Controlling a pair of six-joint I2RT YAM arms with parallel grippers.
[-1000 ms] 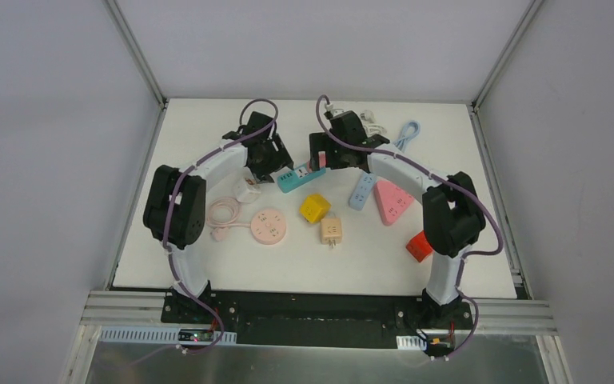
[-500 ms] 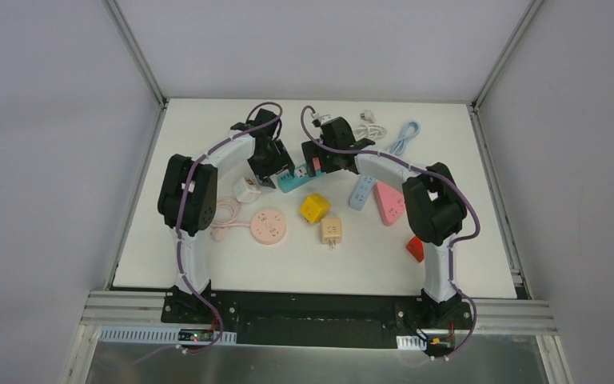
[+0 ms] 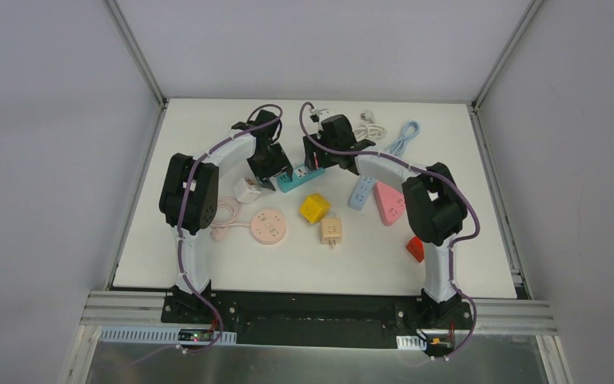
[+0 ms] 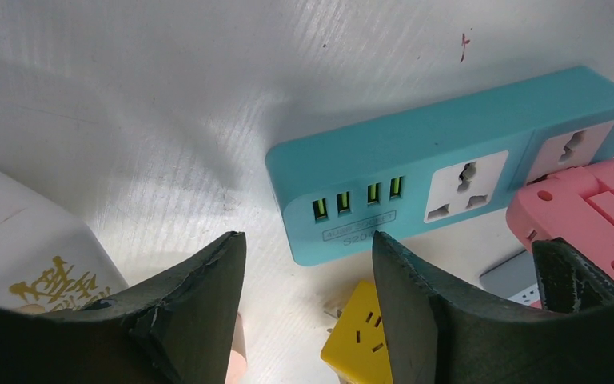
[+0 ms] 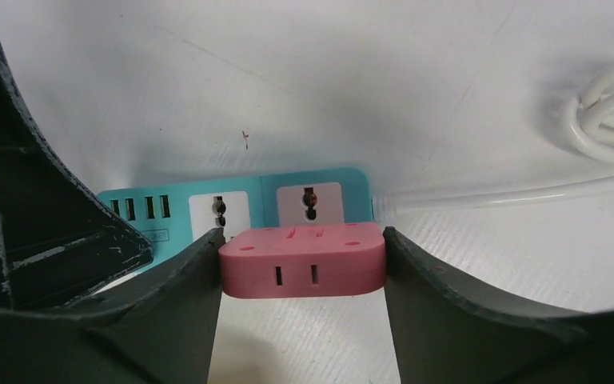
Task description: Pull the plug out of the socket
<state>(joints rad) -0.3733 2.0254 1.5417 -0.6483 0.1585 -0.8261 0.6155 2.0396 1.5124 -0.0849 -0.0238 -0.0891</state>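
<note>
Right gripper (image 5: 300,240): clenched on pink plug (image 5: 304,272), against teal strip (image 4: 416,160)
Left gripper (image 4: 308,248): released, spread beside strip
Nearby: yellow cube (image 4: 360,336)
Writing: gold characters, white adapter (image 4: 24,256)

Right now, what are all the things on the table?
power strip: 1, teal, far centre
plug: 1, pink, in right gripper
charger: 1, white, left of strip
round socket with cable: 1, pink, front left
cube socket: 1, yellow, centre
small adapter: 1, beige, centre
small strip: 1, light blue, right
triangle socket: 1, pink, right
block: 1, red, near right
cables: 2, white and blue, far right
left gripper: 1, black, open
right gripper: 1, black, shut on plug
</note>
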